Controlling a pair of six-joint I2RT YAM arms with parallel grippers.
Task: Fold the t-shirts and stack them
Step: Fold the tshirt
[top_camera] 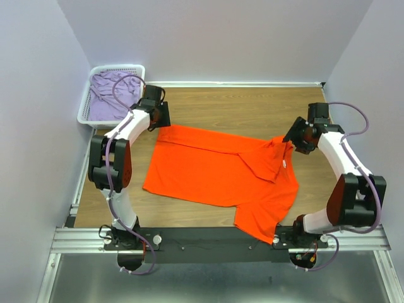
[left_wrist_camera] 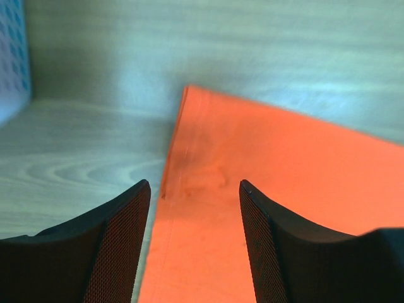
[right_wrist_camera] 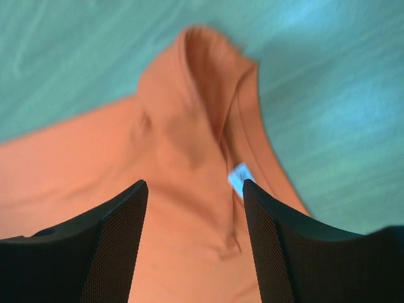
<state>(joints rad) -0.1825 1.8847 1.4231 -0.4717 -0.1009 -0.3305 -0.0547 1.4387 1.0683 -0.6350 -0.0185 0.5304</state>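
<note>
The bright orange t-shirt point(top_camera: 218, 170) lies spread on the wooden table, one part folded over near its right side, a white label showing by the neck. My left gripper point(top_camera: 161, 120) stands open over its far left corner point(left_wrist_camera: 189, 164), nothing held between the fingers point(left_wrist_camera: 123, 246). Over the folded neck area point(right_wrist_camera: 196, 113), beside the white label point(right_wrist_camera: 238, 177), my right gripper point(top_camera: 297, 137) also stands open and empty. A pale lilac t-shirt point(top_camera: 112, 95) lies crumpled in the basket.
The white lattice basket point(top_camera: 85, 113) sits at the far left corner against the wall. Walls close in the table on the left, back and right. A metal rail point(top_camera: 214, 240) with the arm bases runs along the near edge.
</note>
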